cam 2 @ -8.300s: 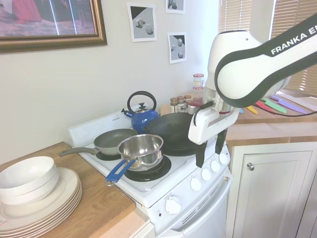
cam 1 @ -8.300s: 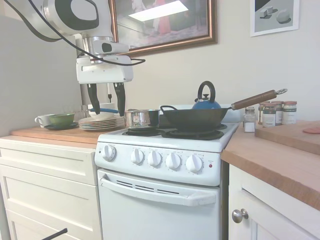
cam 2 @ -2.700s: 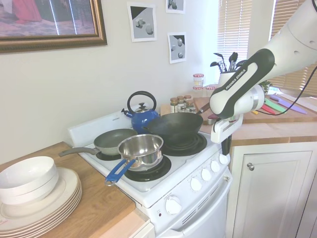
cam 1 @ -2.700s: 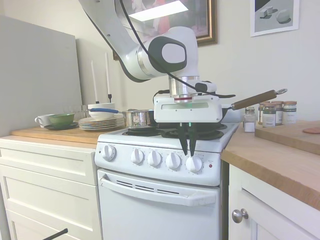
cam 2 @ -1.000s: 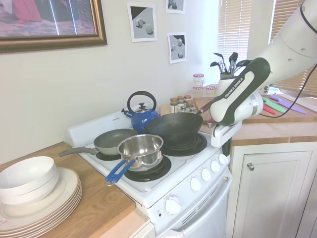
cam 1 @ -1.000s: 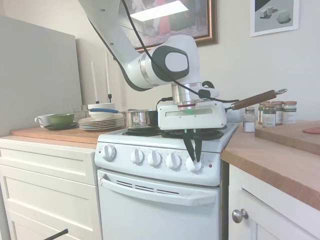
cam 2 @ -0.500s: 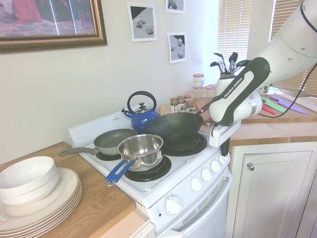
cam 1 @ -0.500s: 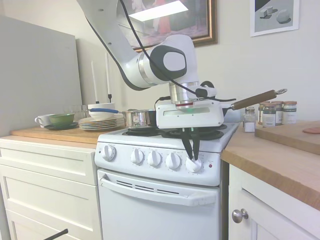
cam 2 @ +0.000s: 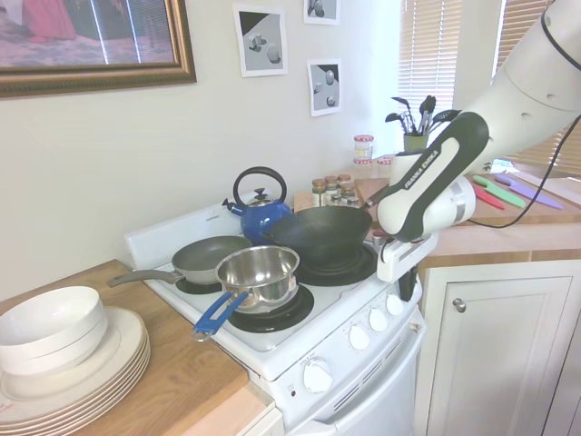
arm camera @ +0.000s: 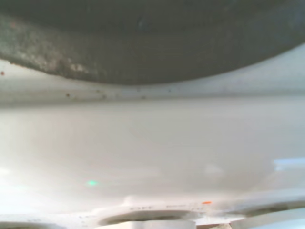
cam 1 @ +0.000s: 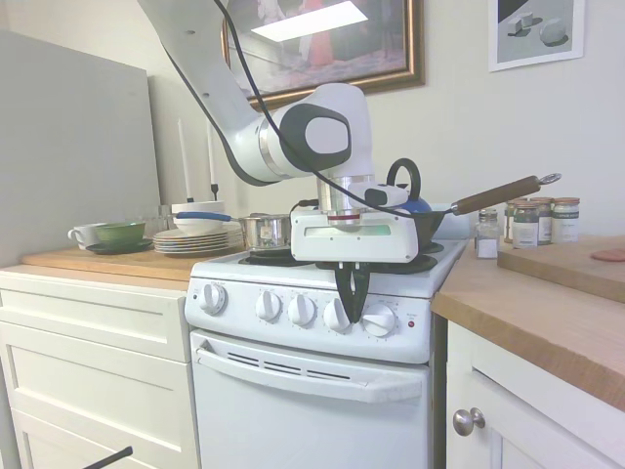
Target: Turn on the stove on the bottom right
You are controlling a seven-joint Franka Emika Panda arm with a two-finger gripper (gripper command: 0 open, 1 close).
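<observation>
The gripper is hanging over the stove's knob row with its fingers pinched narrowly together, their tips sitting between the fourth knob and the rightmost knob, gripping neither as far as I can tell. Whether any knob is already turned is not showing, so the switching-on is looking unfinished. The white range is standing between the cream cabinets, directly beneath the hand.
</observation>
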